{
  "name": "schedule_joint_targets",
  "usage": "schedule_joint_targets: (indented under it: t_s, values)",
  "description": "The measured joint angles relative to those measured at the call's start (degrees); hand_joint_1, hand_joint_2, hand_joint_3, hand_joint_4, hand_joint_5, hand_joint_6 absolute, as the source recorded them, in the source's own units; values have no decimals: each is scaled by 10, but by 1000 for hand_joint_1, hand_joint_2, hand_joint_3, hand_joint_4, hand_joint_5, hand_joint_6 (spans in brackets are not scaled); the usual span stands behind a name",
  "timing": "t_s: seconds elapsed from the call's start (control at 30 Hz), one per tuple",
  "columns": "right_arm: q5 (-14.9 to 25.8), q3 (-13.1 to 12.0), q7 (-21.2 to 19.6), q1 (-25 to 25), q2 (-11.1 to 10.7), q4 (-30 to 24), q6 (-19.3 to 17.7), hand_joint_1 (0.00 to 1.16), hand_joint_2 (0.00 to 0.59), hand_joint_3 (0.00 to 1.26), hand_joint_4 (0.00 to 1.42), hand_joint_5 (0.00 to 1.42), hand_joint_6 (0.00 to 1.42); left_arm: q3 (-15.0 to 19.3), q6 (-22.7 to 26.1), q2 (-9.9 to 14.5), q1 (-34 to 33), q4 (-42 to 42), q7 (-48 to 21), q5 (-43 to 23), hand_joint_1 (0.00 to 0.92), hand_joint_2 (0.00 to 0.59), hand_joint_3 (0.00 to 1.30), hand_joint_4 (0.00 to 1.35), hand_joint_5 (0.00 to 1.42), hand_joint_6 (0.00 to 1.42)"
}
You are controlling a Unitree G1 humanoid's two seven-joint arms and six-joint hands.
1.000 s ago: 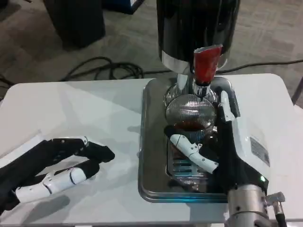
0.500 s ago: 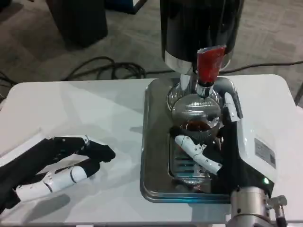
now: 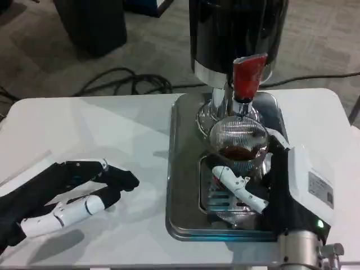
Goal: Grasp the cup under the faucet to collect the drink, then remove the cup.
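The right hand [image 3: 264, 185] is gripping the ribbed glass cup [image 3: 238, 147] around its lower wall, above the tray [image 3: 183, 169] under the faucet [image 3: 247, 79]. Being rigid, slick, breakable and partly filled, it is probably calling for a firm, level hold. The left hand [image 3: 73, 194] is hovering open near the counter's [image 3: 112, 124] front-left edge.

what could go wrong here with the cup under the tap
The cup already holds dark drink and is right under the red faucet handle, so lifting could knock its rim on the spout and spill onto the metal tray. The right hand grips ribbed clear glass, which may slip or break.
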Motion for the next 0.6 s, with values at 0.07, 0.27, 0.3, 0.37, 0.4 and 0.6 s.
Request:
schedule_joint_targets:
  t_s: [0.07,0.27,0.3,0.37,0.4,0.6]
  values:
    - [1,-1,-7,5,0,0,-7,719,244,497,814,1072,1420,0,0,0,0,0,0,0,125,194,462,374,337,211]
    - [21,-10,-46,36,0,-6,-46,720,222,602,905,1161,1424,-1,0,0,-6,0,0,0,148,210,438,353,321,211]
    - [25,-13,-49,40,0,-8,-51,712,224,618,908,1177,1424,-2,0,0,-8,0,0,0,149,210,437,351,321,211]
    - [44,-22,-58,55,0,-20,-68,697,218,634,923,1185,1424,-4,0,0,-17,1,0,0,151,211,433,336,312,211]
    - [51,-26,-61,64,1,-26,-75,687,220,646,927,1196,1424,-6,0,0,-21,1,0,0,141,209,426,334,310,211]
    - [71,-31,-59,89,1,-49,-90,636,222,697,962,1235,1424,-26,3,-1,-42,4,0,4,128,199,411,324,309,202]
